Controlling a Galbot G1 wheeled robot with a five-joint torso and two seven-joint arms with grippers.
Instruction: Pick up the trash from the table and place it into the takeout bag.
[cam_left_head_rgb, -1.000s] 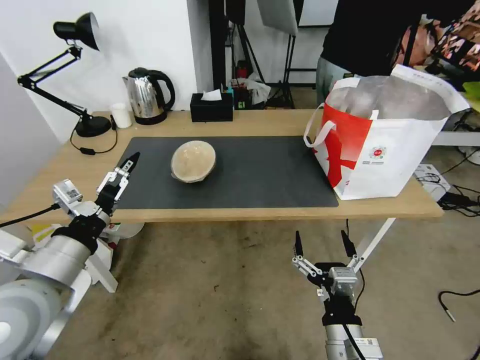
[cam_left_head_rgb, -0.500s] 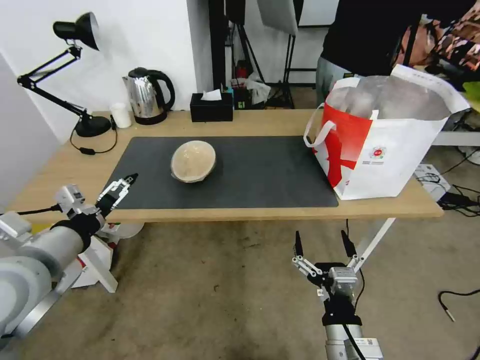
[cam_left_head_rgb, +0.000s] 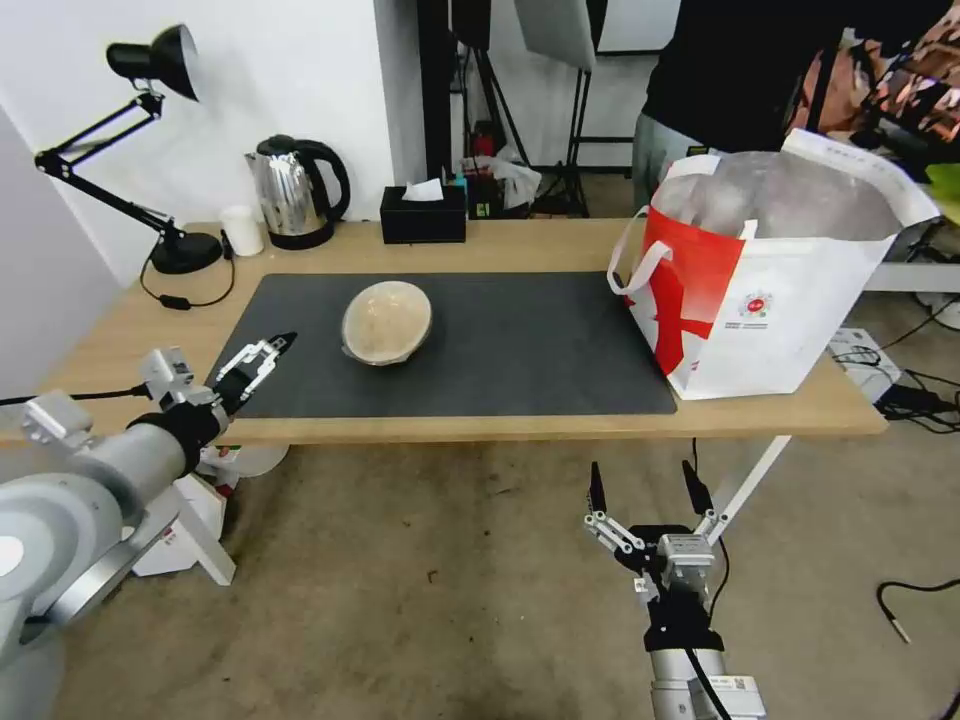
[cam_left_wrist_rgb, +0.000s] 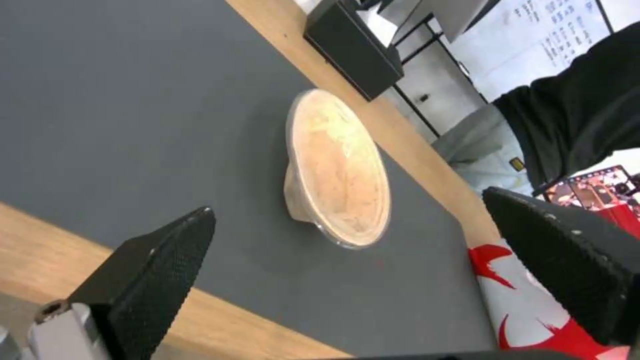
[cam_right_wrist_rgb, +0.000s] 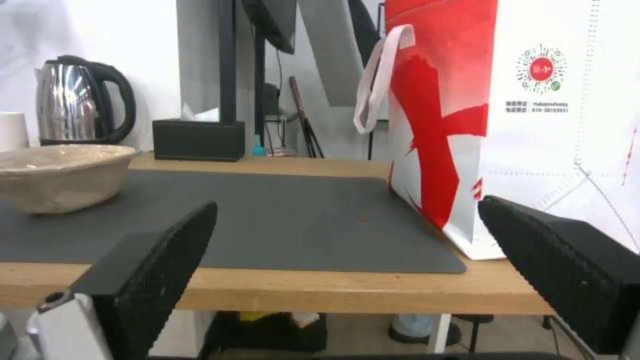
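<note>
Beige-brown and round, the bowl (cam_left_head_rgb: 387, 322) sits alone on the dark grey mat (cam_left_head_rgb: 520, 350), toward the left half of the table (cam_left_head_rgb: 480, 245), as the Galbot G1 reaches for it. The left gripper (cam_left_head_rgb: 262, 357) hovers over the mat's front-left corner, pointed at the bowl but apart from it, its jaws spread and empty; the left wrist view frames the bowl between the two black pads. The right gripper (cam_left_head_rgb: 645, 490) hangs parked below the table's front edge, jaws also spread, holding nothing.

At the table's right end stands the takeout bag (cam_left_head_rgb: 770, 290), mouth open and foil lining showing, one corner resting on the mat's right edge. What lies inside the bag cannot be seen.

Judging by the tabletop, the job is well along: the bowl appears to be the only leftover not yet bagged, and it has neither been gripped nor lifted. A kettle (cam_left_head_rgb: 295, 190), a desk lamp (cam_left_head_rgb: 150, 150), a small white cup (cam_left_head_rgb: 243, 230) and a black tissue box (cam_left_head_rgb: 423, 213) line the back edge.
</note>
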